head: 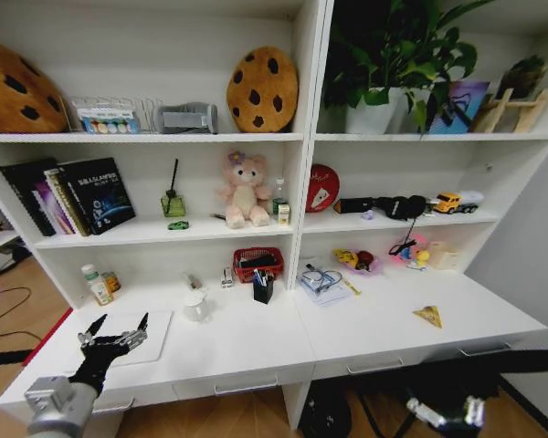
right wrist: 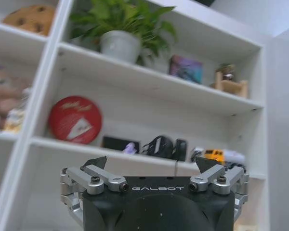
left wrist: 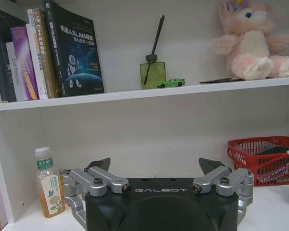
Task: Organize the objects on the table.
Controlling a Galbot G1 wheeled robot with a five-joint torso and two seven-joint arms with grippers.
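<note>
Your left gripper [head: 117,326] hangs over the left end of the white counter [head: 256,342], fingers spread wide and holding nothing, above a pale flat mat [head: 155,333]. Your right gripper [head: 446,415] sits low, below the counter's front edge on the right; in its wrist view the fingers also stand wide apart and empty, facing the shelving. Ahead of the left gripper, against the back wall, stands a green-labelled bottle [left wrist: 47,183], with a red basket [left wrist: 265,159] farther along. At mid-counter you have a small white cup [head: 194,306], a black pen holder [head: 264,287] just in front of the basket, and a notebook with a cable on it [head: 321,283]. The yellow triangular piece [head: 428,316] lies alone on the right part of the counter, well apart from both grippers. On the shelf above, the green toy car [left wrist: 171,83] rests beside a reed diffuser [left wrist: 152,72], between a row of books [left wrist: 48,53] and a pink plush bear [left wrist: 253,41].
</note>
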